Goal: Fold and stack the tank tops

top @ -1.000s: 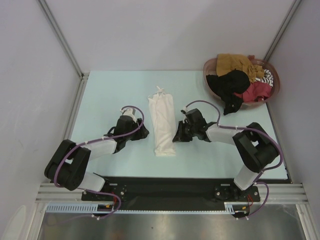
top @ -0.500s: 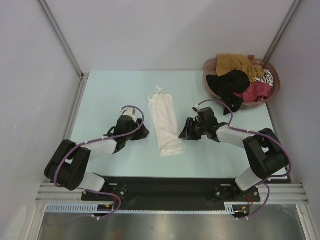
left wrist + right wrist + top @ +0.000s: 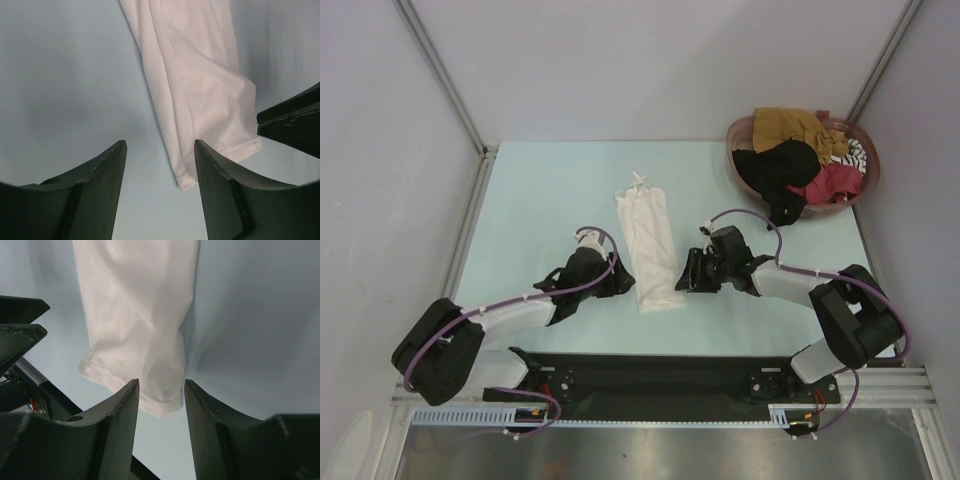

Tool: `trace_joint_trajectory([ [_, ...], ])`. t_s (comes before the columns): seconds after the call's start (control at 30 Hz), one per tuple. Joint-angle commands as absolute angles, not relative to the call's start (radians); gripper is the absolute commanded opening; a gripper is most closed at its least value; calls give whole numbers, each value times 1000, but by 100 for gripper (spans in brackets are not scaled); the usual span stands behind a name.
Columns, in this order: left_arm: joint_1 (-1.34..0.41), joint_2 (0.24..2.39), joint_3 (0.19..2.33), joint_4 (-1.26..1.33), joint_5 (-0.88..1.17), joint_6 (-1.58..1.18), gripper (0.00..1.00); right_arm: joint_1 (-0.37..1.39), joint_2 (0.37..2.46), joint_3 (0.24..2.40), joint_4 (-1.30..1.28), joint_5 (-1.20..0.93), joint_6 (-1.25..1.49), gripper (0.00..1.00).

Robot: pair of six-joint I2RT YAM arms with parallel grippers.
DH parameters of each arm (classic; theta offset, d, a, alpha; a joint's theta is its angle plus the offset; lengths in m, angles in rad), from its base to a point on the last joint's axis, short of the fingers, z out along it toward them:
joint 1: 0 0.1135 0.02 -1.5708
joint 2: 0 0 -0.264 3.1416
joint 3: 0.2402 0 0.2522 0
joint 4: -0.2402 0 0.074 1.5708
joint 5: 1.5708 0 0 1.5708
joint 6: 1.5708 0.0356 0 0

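A white tank top (image 3: 648, 250) lies on the table as a long narrow strip, its straps at the far end. My left gripper (image 3: 620, 283) sits just left of the strip's near end and my right gripper (image 3: 688, 272) just right of it. In the left wrist view the left gripper (image 3: 160, 145) is open over bare table, with the white top's (image 3: 195, 85) hem corner beside the right finger. The right gripper (image 3: 161, 382) is open, and the white top's (image 3: 135, 305) near corner lies just beyond its tips. More tank tops, mustard (image 3: 790, 125), black (image 3: 775, 170), red (image 3: 835, 182) and striped (image 3: 857, 152), are heaped at the back right.
The round reddish-brown basket (image 3: 740, 135) holding the heap stands at the back right corner, with black cloth hanging over its near rim. Metal frame rails run along the table's left edge (image 3: 470, 220). The black base bar (image 3: 650, 375) lies along the near edge.
My right gripper went from shut to open and drew back a little to the right of the white top. The left arm slid right toward the top's near end, which shifted slightly right.
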State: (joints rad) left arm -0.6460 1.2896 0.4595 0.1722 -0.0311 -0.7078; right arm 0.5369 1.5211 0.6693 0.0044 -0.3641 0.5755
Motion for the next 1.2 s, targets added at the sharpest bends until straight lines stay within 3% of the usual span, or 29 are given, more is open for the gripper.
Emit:
trace_joint_trajectory([
  [0.0, -675, 1235, 446, 144, -98, -790, 63, 560, 1479, 658, 6, -334, 569, 46],
  [0.13, -681, 1236, 413, 166, -83, -828, 62, 566, 1493, 660, -32, -333, 571, 20],
  [0.2, -684, 1247, 405, 183, -74, -838, 62, 565, 1494, 655, -40, -331, 568, 16],
  [0.3, -695, 1262, 397, 192, -68, -850, 62, 554, 1486, 638, -41, -331, 565, 1],
  [0.77, -767, 1253, 319, 270, -61, -1002, 61, 503, 1480, 578, -9, -371, 578, 0],
  [1.17, -850, 1362, 330, 311, -78, -1121, 51, 508, 1459, 561, 29, -400, 588, 1],
])
